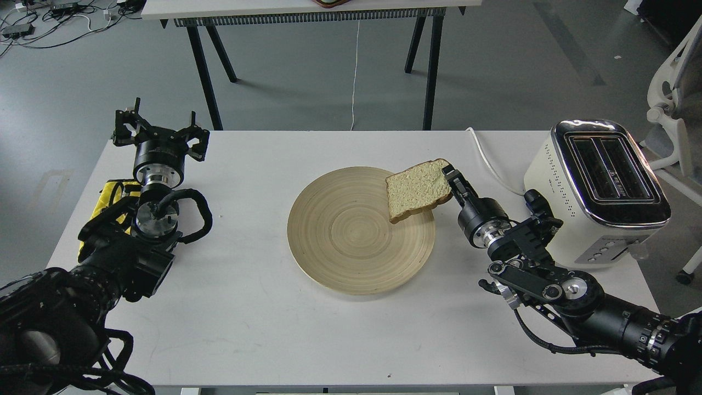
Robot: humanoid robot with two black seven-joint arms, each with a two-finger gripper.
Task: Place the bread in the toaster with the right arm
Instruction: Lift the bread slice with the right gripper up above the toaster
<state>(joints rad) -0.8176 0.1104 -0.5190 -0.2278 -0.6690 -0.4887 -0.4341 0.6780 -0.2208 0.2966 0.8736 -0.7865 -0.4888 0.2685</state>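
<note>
The bread (417, 189), a pale tan slice with a brown crust, hangs tilted in the air above the right rim of the round wooden plate (340, 241). My right gripper (451, 184) is shut on the bread's right edge and holds it clear of the plate. The cream-white toaster (595, 192) with a chrome top and two empty slots stands at the table's right side, to the right of the gripper. My left gripper (160, 131) is open and empty at the table's far left.
The toaster's white cord (488, 162) runs over the table behind the right arm. A yellow part (109, 197) sits by the left arm. A second table (307, 11) stands behind; a white chair (674, 99) is at the far right.
</note>
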